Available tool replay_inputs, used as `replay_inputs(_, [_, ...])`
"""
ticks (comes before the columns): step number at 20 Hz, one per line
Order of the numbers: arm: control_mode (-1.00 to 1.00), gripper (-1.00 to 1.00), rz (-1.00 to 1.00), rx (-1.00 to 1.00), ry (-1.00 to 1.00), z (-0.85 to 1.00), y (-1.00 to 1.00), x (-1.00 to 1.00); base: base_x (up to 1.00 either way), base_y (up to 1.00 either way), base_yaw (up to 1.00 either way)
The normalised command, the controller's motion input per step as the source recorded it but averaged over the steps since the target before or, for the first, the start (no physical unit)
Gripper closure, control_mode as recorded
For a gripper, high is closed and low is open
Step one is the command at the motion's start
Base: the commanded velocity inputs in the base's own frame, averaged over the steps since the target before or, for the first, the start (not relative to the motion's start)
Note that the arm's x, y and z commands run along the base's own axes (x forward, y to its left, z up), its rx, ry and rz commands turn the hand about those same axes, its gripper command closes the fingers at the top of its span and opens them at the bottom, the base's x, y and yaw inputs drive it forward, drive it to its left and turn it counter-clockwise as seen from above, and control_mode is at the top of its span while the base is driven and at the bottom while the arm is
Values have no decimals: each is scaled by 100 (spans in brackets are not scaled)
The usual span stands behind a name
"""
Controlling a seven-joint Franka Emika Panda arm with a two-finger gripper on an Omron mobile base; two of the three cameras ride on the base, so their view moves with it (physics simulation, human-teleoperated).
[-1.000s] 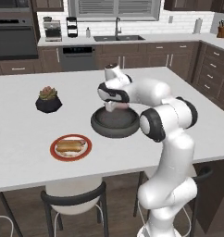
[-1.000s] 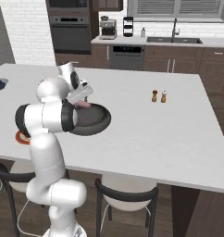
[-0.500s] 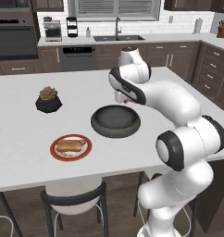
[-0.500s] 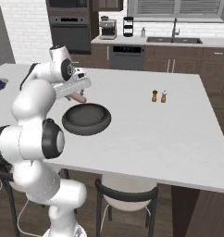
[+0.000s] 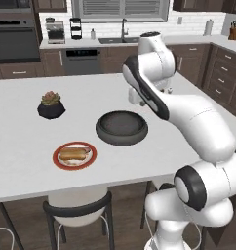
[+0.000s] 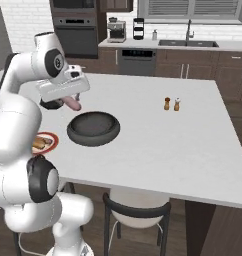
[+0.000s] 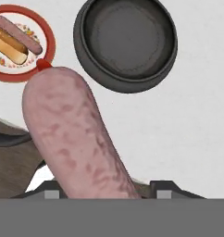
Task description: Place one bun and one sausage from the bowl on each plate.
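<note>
Since the earlier frames the arm has swung up and back from over the bowl (image 5: 122,128) toward the near side of the counter (image 5: 22,141), carrying a sausage (image 7: 74,139) with it; a second ago the hand hung low over the bowl, and half a second ago it was already raised on the robot's side of the bowl. The bowl and the red-rimmed plate (image 5: 74,156) keep their places.

Gripper (image 6: 68,102): in the right base view it hangs above the counter just to the left of the bowl and on the robot's side of it, with the pinkish sausage protruding from below the hand. In the hand view that sausage rises from between the finger tips and runs up the frame, so the fingers are judged to be clamped on its lower end. It is held high, presumably to clear the bowl's rim during transport.

Bowl: dark, wide, shallow, near the middle of the counter; its interior appears bare in the hand view.

Red-rimmed plate: on the near left of the counter, apart from the bowl. It holds one bun (image 7: 9,47) and one sausage side by side, so this plate is judged complete.

Other items: a plant pot (image 5: 51,105) stands at the far left of the bowl; two shakers (image 6: 171,104) stand well to the right.

Judgement: the sausage in hand is meant for the second plate.
</note>
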Motion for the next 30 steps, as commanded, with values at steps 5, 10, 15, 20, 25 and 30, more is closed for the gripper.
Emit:
replay_inputs(5, [100,100,-4,0,4,17,0,-39,-60,34,0])
replay_inputs(10, [100,100,0,0,0,0,0,0,-85,100,0])
replay_inputs(15, [100,100,0,0,0,0,0,0,-26,100,0])
replay_inputs(20, [100,100,0,0,0,0,0,0,1,100,0])
replay_inputs(25, [100,100,0,0,0,0,0,0,30,100,0])
replay_inputs(30, [100,100,0,0,0,0,0,0,54,99,-3])
